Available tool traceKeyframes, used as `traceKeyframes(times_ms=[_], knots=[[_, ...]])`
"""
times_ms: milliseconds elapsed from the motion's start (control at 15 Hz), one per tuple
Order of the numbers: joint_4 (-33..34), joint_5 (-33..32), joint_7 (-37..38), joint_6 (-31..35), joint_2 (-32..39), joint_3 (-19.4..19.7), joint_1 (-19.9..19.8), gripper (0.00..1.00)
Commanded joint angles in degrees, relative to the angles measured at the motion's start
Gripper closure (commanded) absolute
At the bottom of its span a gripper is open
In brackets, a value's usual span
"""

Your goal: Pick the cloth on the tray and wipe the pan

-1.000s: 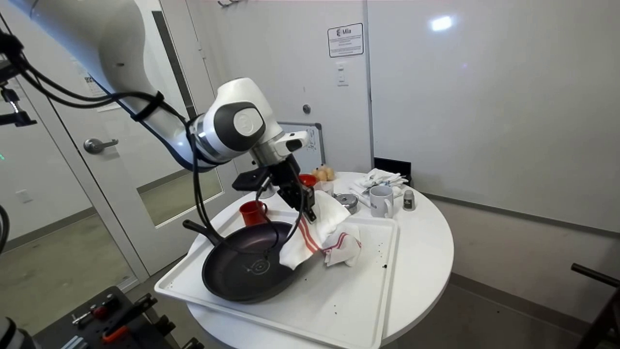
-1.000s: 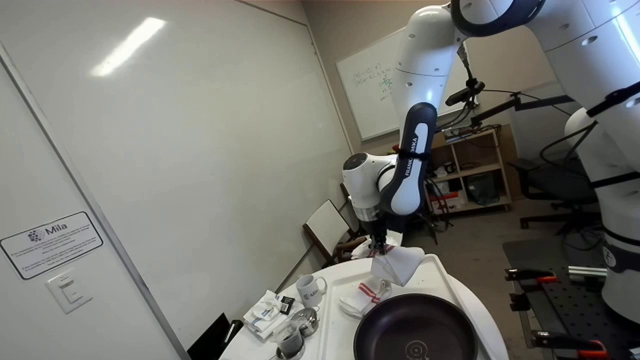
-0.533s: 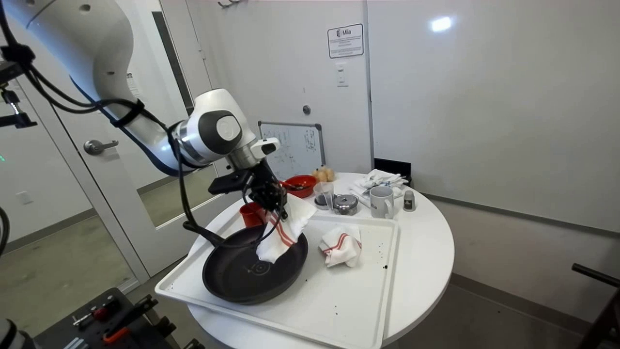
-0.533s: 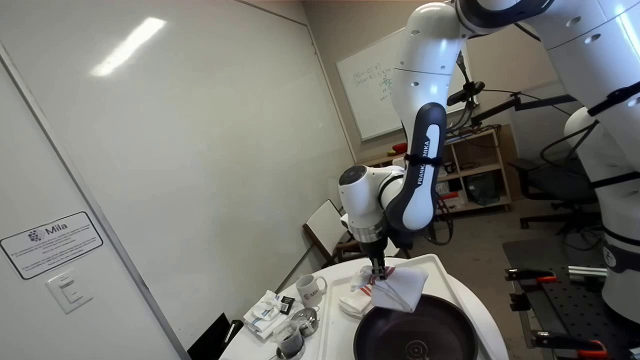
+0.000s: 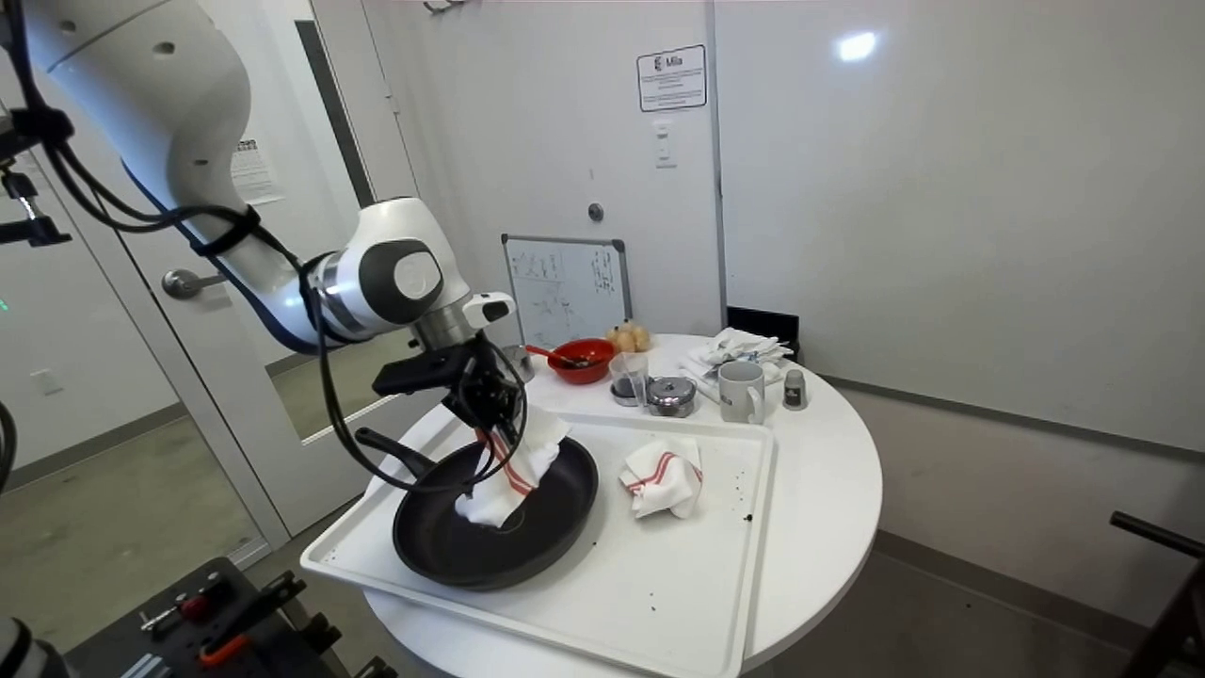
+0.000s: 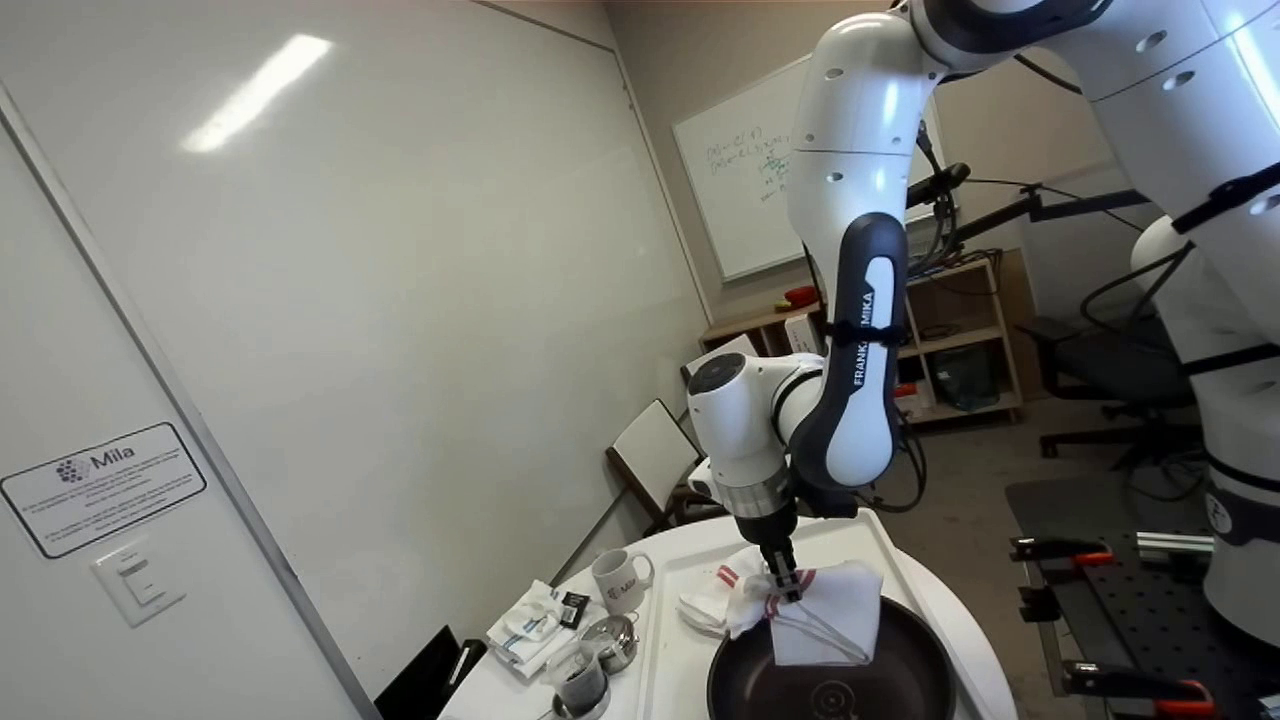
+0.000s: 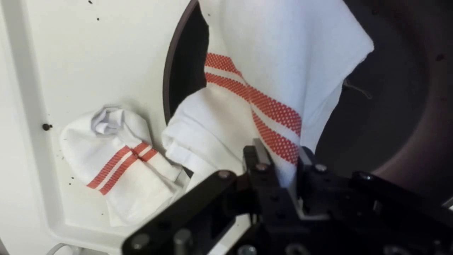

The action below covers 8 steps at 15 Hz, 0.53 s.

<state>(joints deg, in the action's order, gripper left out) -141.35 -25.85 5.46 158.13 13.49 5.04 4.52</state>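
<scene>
The cloth, a white towel with red stripes, hangs from my gripper (image 5: 508, 435) over the black pan (image 5: 452, 541). The cloth shows in both exterior views (image 5: 491, 504) (image 6: 828, 615) and in the wrist view (image 7: 276, 46). In the wrist view the gripper (image 7: 283, 159) is shut on a striped fold, with the cloth pinched between the fingertips. The cloth's lower part overlaps the pan's inside (image 6: 885, 665); I cannot tell whether it touches the pan floor. The pan sits on the white tray (image 5: 678, 574), its handle (image 5: 391, 450) toward the back left in that exterior view.
A smaller balled white-and-red cloth (image 5: 664, 480) lies on the tray beside the pan. Behind the tray stand a red bowl (image 5: 584, 365), a clear cup (image 5: 629, 372), a metal pot (image 5: 671, 397), a mug (image 5: 742, 391) and a shaker (image 5: 795, 389). A cable loop hangs by the gripper.
My gripper has moved with the cloth away from beside the smaller cloth, over the pan, and lower. The red bowl and metal pot have come into fuller view. The pan has not moved.
</scene>
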Motion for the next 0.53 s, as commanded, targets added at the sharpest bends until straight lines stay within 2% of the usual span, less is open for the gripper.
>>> traceKeyframes(times_ms=[0, 467], knots=[[-0.24, 1.31, -1.85, 0.02, 0.14, -0.24, -0.27, 0.83], [-0.51, 2.05, -3.43, 0.27, 0.31, -0.66, -0.88, 0.83]])
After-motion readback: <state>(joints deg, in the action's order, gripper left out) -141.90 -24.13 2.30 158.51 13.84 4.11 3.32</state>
